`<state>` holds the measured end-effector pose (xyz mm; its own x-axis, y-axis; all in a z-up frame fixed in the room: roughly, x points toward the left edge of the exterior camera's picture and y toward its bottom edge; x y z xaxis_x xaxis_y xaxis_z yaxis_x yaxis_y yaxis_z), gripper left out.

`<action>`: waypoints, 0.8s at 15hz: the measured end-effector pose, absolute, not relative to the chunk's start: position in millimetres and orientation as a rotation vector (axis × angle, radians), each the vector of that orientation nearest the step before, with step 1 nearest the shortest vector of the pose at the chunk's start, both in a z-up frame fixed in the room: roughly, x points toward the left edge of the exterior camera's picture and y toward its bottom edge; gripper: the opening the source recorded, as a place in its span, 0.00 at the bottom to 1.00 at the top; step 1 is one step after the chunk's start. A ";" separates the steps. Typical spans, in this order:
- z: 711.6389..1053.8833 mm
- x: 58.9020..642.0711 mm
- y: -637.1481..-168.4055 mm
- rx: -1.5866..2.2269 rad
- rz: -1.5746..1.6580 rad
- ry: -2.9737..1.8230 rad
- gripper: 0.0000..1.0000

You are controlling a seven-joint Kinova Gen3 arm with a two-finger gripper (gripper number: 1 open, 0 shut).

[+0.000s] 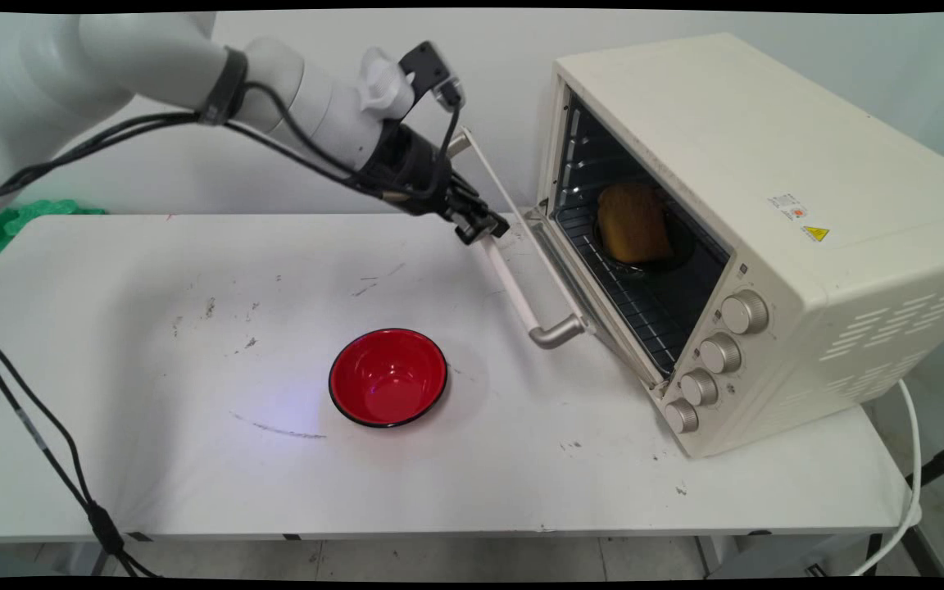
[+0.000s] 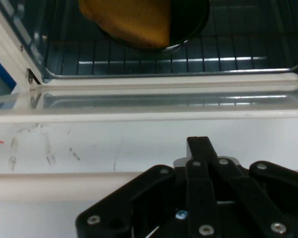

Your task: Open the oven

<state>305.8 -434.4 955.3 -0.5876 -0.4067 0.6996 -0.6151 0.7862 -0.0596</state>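
My black gripper is shut, its fingers lying over the white handle of the cream toaster oven's glass door, which hangs open toward the table. In the hand view the closed gripper reaches past the handle bar toward the glass door. Nothing is held between the fingers. Inside the oven, a golden-brown piece of bread rests on a black plate on the wire rack. The hand view shows the bread and plate at its top edge.
An empty red bowl with a black rim stands on the white table in front of the door. Several knobs line the oven's front. A green object sits at the far left. A white cable hangs at the right.
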 end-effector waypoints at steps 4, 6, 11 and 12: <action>939.6 315.6 -424.8 0.748 0.395 -2.263 0.00; 931.7 321.3 -420.7 0.748 0.404 -2.259 0.00; 914.3 335.0 -411.6 0.766 0.423 -2.253 0.00; 911.6 336.9 -410.1 0.769 0.425 -2.252 0.00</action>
